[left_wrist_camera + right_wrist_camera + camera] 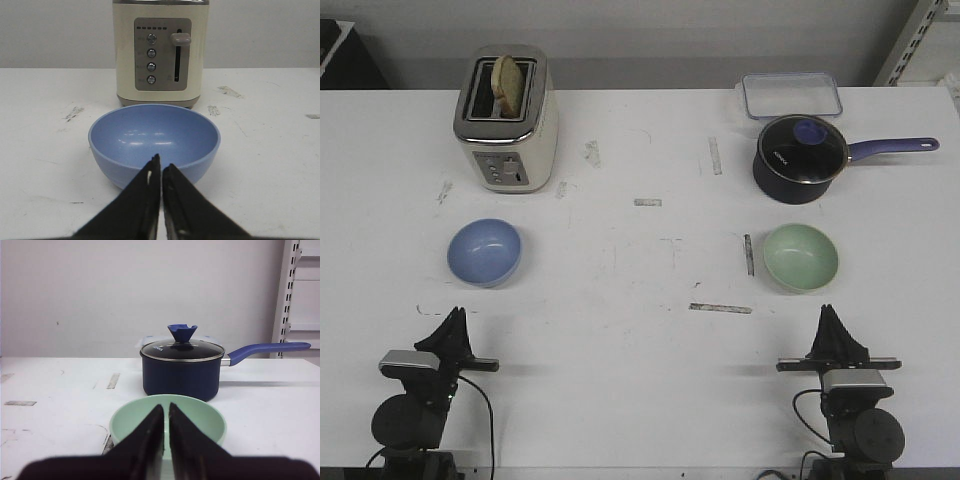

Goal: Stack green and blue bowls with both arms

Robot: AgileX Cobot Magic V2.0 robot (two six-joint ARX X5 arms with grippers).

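- White table top (640, 400): scuffed, marked with grey tape remnants and dark streaks; backed by a plain grey-white wall, with white slotted shelving uprights (287, 295) seen at the far right.
- Cream and chrome two-slot toaster (507, 120): placed far left, a slice of bread (508, 84) held in one slot.
- Dark blue saucepan with glass lid (800, 158): placed far right, handle pointed rightward.
- Clear rectangular plastic container (791, 95): set just behind the saucepan.
- Light periwinkle blue round bowl (484, 252): set upright, in front of the toaster, on the left.
- Pale mint green round bowl (801, 258): set upright, in front of the saucepan, on the right, well apart from the blue bowl.
- Black left gripper (161, 162): fingers pressed together, nothing held, just short of the blue bowl.
- Black right gripper (165, 410): fingers pressed together, nothing held, just short of the green bowl.
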